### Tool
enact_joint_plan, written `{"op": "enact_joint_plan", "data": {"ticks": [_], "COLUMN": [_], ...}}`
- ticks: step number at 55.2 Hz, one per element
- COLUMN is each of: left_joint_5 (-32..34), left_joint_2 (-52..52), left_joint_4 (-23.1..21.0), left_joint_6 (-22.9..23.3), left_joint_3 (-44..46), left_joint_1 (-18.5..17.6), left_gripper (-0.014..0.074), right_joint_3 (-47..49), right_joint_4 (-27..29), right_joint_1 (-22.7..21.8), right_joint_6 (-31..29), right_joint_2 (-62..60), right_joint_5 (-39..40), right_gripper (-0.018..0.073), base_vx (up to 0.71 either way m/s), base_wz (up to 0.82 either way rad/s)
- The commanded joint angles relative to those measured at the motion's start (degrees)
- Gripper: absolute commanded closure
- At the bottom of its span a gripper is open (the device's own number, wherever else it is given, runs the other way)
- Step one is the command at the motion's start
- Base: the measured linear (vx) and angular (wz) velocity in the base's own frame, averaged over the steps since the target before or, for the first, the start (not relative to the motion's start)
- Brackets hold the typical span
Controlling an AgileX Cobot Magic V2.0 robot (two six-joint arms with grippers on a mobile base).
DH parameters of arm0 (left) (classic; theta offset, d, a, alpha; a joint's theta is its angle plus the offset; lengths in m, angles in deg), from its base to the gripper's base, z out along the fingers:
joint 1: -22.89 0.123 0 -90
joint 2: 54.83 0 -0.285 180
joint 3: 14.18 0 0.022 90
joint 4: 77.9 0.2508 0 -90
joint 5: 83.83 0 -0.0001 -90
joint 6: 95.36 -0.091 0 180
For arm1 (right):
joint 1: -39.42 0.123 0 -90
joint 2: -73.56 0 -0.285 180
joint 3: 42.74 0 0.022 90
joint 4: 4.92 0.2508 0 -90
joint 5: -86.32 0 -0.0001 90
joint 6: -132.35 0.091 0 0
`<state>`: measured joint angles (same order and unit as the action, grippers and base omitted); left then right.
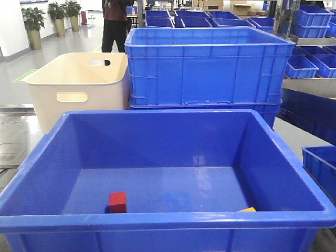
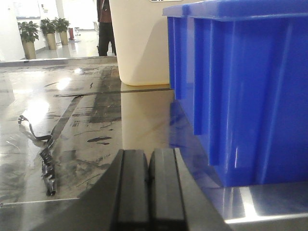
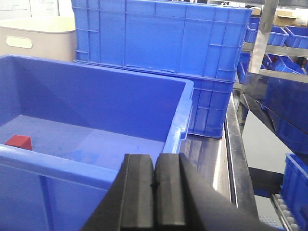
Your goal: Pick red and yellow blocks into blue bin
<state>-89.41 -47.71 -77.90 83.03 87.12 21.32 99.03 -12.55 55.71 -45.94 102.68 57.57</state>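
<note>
Both blocks lie inside the blue bin [image 1: 157, 134]: the red block [image 1: 117, 201] sits on the bin floor near the front wall, left of centre, and a sliver of the yellow block [image 1: 248, 209] shows just above the front rim towards the right, most of it hidden by that rim. The placing therefore looks finished, and the step in hand appears to be the end of the task. The left tool [image 2: 148, 190] is clenched with nothing between its pads, low over the shiny worktop [image 2: 86, 125] beside a ribbed blue crate [image 2: 240, 86] and the cream tub [image 2: 139, 43]. The right tool [image 3: 154, 192] is likewise clenched and empty, in front of the bin near its front right corner. The next move probably calls only for both arms to stay clear of the bin.
</note>
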Motion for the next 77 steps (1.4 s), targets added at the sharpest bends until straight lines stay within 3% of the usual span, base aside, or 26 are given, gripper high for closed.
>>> {"op": "enact_joint_plan", "data": {"ticks": [1,16,24,32,43,65,77], "left_joint_5": [4.57,4.57,4.57,4.57,4.57,4.57,4.57], "left_joint_2": [-0.99,-0.99,-0.99,-0.99,-0.99,-0.99,-0.99], "left_joint_4": [-0.33,-0.33,-0.33,-0.33,-0.33,-0.33,-0.33], "left_joint_6": [0.13,0.13,0.13,0.13,0.13,0.13,0.13], "left_joint_3": [0.89,0.89,0.89,0.89,0.89,0.89,0.89], "left_joint_1": [-0.04,-0.04,-0.04,-0.04,-0.04,-0.04,-0.04], "left_gripper": [0.0594,0.0594,0.0594,0.0594,0.0594,0.0594,0.0594], "right_joint_3": [1.47,-0.45,-11.38,-24.32,-34.91,-41.19,-41.19], "right_joint_4": [-0.96,1.66,5.13,8.38,7.64,8.72,8.10], "right_joint_1": [-0.26,-0.26,-0.26,-0.31,-0.65,-14.53,-16.34], "right_joint_6": [-0.09,-0.14,-0.04,-0.04,-2.07,-2.05,-2.26], "right_joint_2": [0.57,0.37,-1.70,-7.37,-16.87,-22.50,-22.50], "right_joint_5": [5.09,5.48,8.60,17.96,23.11,24.66,24.92], "right_gripper": [0.0570,0.0570,0.0570,0.0570,0.0570,0.0570,0.0570], "base_vx": [0.00,0.00,0.00,0.00,0.00,0.00,0.00], "base_wz": [0.00,0.00,0.00,0.00,0.00,0.00,0.00]}}
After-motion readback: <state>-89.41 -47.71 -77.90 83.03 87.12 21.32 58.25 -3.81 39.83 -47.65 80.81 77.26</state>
